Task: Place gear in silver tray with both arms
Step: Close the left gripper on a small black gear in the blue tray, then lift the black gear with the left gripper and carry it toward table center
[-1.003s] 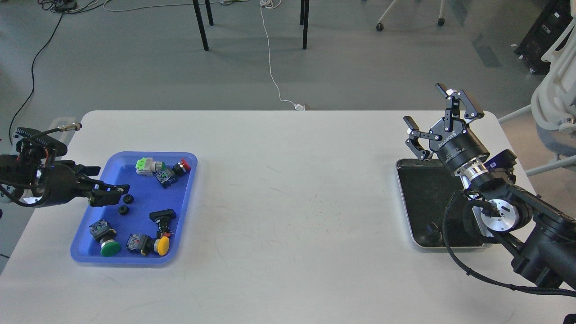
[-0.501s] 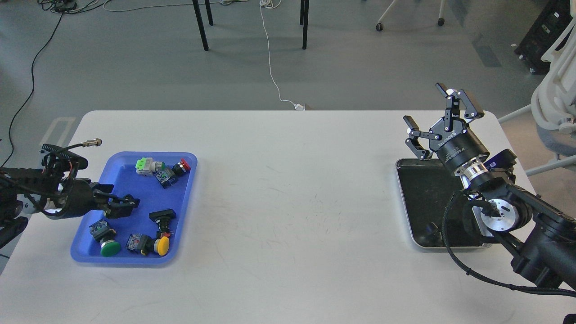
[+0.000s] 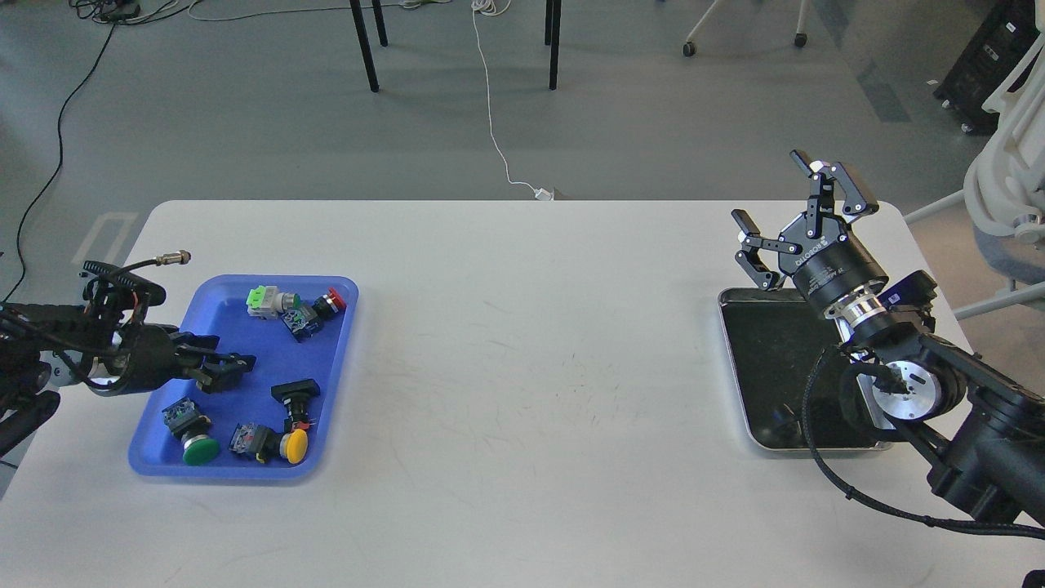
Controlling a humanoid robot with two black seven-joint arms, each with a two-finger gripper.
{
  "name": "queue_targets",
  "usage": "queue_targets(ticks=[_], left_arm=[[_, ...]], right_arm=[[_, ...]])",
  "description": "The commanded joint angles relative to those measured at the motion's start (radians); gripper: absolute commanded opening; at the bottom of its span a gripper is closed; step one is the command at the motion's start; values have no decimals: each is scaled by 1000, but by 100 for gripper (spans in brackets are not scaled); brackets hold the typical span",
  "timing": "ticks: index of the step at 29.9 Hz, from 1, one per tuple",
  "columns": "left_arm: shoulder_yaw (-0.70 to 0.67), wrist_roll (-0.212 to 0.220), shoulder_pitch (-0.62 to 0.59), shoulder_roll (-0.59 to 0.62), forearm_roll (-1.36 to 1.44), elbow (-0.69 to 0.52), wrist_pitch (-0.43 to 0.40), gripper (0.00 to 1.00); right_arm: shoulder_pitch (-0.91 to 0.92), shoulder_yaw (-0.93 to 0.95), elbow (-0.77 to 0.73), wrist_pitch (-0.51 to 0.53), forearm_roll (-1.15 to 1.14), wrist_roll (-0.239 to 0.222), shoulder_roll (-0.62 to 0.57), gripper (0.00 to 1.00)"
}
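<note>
The silver tray [image 3: 767, 351] lies at the right of the white table, its dark bottom bare where it shows. My right gripper [image 3: 769, 189] is open and empty, raised above the tray's far edge, and the right arm covers the tray's right side. My left gripper [image 3: 227, 369] reaches low into the middle of the blue plastic tray [image 3: 219, 314], over the spot where two small black gears lay. The gears are hidden behind it. Its fingers look dark and merged, so I cannot tell whether they hold anything.
The blue tray also holds several push-button switches: a green one [image 3: 200, 449], a yellow one [image 3: 294, 443], a red one [image 3: 331, 300] and a black part [image 3: 295, 392]. A wide stretch of white table [image 3: 531, 351] separates the two trays.
My left arm has moved right and down into the blue tray, and its gripper now covers the two black gears seen one second ago. The right arm has not moved.
</note>
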Motion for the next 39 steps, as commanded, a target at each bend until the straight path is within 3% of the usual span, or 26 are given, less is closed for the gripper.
queue_targets(ticks=[1, 17, 28, 39], left_arm=[[0, 0, 3, 0, 0, 2, 1, 55], [42, 0, -8, 3, 0, 5, 4, 16], [36, 0, -26, 15, -14, -11, 2, 16], [39, 0, -262, 136, -161, -175, -10, 16]], right_arm=[[0, -1, 0, 0, 0, 0, 0, 99], [0, 5, 0, 0, 0, 0, -9, 99], [0, 10, 0, 0, 0, 0, -9, 99], [3, 12, 2, 0, 0, 0, -14, 99]])
